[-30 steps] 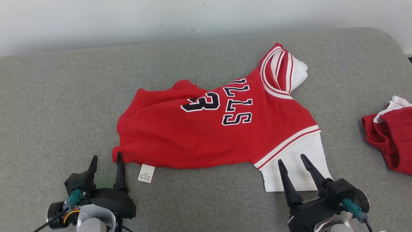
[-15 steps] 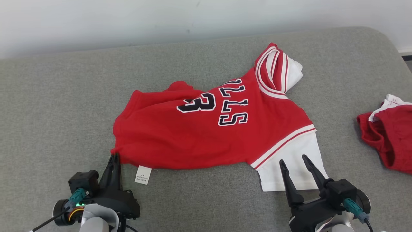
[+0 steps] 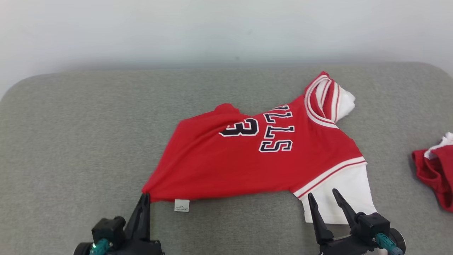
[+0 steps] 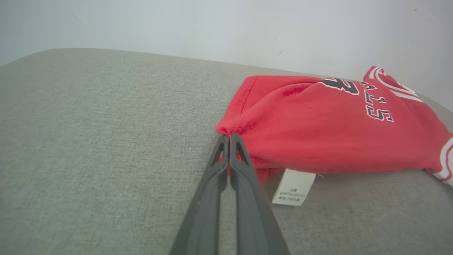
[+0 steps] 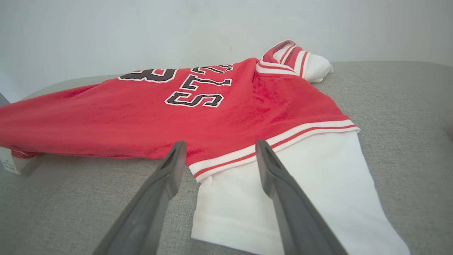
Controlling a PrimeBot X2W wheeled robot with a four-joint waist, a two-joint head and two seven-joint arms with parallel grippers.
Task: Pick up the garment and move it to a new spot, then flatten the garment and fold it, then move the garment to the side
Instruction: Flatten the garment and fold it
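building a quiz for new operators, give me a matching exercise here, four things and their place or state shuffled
1 left gripper
2 right gripper
3 small white care label
4 crumpled dark red cloth

A open, at the white sleeve
B at the right edge of the grey fabric cushion
C shut on a corner of the red basketball jersey
D lying beside the jersey's hem

Pairs: 1-C, 2-A, 3-D, 4-B

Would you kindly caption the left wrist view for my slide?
Left gripper pinches a corner of the red jersey on the grey cushion, care label alongside.
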